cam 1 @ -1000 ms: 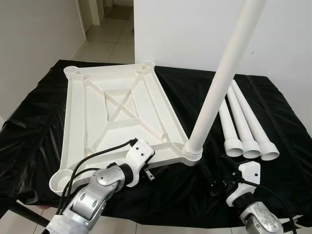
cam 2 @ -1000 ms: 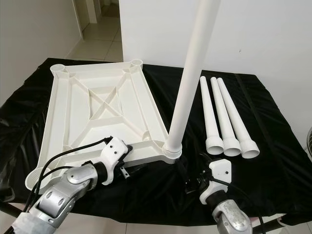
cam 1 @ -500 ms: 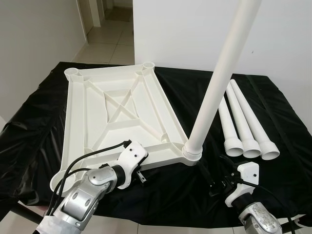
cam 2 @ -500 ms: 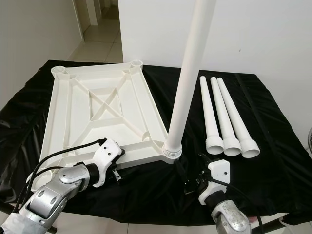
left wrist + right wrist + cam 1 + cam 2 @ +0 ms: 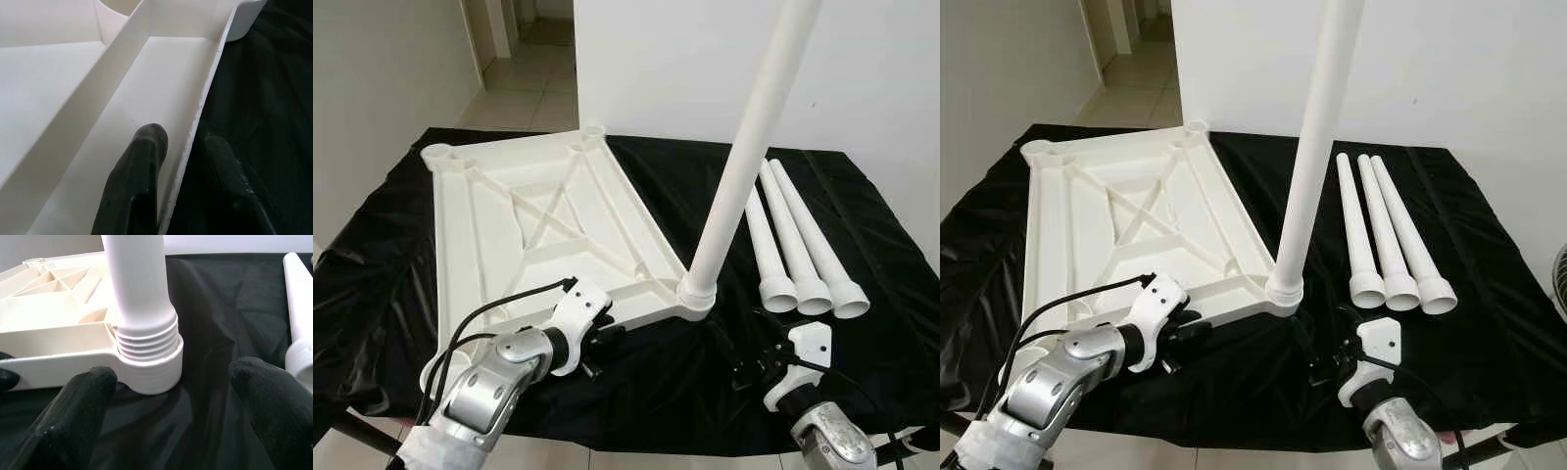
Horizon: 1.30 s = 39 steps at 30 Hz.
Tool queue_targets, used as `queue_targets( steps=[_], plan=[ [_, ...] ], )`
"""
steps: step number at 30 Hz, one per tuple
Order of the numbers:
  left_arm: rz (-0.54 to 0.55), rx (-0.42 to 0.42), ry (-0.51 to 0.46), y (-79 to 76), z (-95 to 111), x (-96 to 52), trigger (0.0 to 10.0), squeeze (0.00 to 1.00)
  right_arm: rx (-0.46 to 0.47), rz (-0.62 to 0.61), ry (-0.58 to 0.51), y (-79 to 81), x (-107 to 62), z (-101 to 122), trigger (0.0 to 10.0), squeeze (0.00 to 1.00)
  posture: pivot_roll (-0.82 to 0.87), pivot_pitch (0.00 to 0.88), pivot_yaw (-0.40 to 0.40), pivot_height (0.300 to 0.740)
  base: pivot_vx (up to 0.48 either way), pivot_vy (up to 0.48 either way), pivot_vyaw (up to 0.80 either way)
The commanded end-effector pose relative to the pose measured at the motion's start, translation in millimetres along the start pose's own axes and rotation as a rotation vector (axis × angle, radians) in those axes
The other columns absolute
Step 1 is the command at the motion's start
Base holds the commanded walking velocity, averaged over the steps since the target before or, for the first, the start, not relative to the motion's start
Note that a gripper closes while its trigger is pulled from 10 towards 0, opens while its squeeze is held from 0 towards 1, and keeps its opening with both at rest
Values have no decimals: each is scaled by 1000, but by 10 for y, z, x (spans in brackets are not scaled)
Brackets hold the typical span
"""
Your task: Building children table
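Observation:
A white plastic tabletop [image 5: 509, 225] lies upside down on a black-draped table. One white leg [image 5: 744, 147] stands upright, threaded into its near right corner socket [image 5: 151, 367]. Three loose legs [image 5: 793, 245] lie side by side to the right. My left gripper [image 5: 183, 137] is open astride the tabletop's near rim [image 5: 195, 122], with one finger [image 5: 146, 147] inside the rim and the other outside on the cloth. My right gripper [image 5: 173, 401] is open low on the cloth, just short of the standing leg's base, its fingers [image 5: 83, 406] wider apart than the socket.
The black cloth [image 5: 372, 274] covers the whole table, and its front edge runs just below my arms. A white wall stands behind the table. A tiled hallway [image 5: 524, 88] opens at the far left.
The tabletop has turned a little, its far left corner swinging left. My left gripper moved forward from below the rim and now sits astride it. The right gripper barely moved.

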<state>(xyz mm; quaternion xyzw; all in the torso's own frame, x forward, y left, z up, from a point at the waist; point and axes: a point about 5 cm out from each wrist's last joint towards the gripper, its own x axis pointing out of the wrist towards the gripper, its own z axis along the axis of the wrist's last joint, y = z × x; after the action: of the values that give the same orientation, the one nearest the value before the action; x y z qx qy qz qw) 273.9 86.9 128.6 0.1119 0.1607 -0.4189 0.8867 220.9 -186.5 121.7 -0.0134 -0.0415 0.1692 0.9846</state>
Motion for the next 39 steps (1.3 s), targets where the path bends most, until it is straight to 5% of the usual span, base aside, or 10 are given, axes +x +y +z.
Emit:
queue_targets(
  steps=[1,16,29,39],
  plan=[
    [276,-11,30,164,-22,-33,0,0,-8,-12,5,-12,0,-17,10000,0,-33,71,13,740,0,0,0],
    [446,-168,-12,123,161,87,0,0,-18,-31,-27,-25,108,26,10000,0,-39,73,12,740,0,0,0],
    [805,-277,-80,490,157,39,0,0,-5,-42,-48,24,190,37,10000,0,-36,73,6,740,0,0,0],
    [868,-305,-122,605,218,141,0,0,-1,-57,-63,40,221,54,10000,0,-53,71,12,740,0,0,0]
  ],
)
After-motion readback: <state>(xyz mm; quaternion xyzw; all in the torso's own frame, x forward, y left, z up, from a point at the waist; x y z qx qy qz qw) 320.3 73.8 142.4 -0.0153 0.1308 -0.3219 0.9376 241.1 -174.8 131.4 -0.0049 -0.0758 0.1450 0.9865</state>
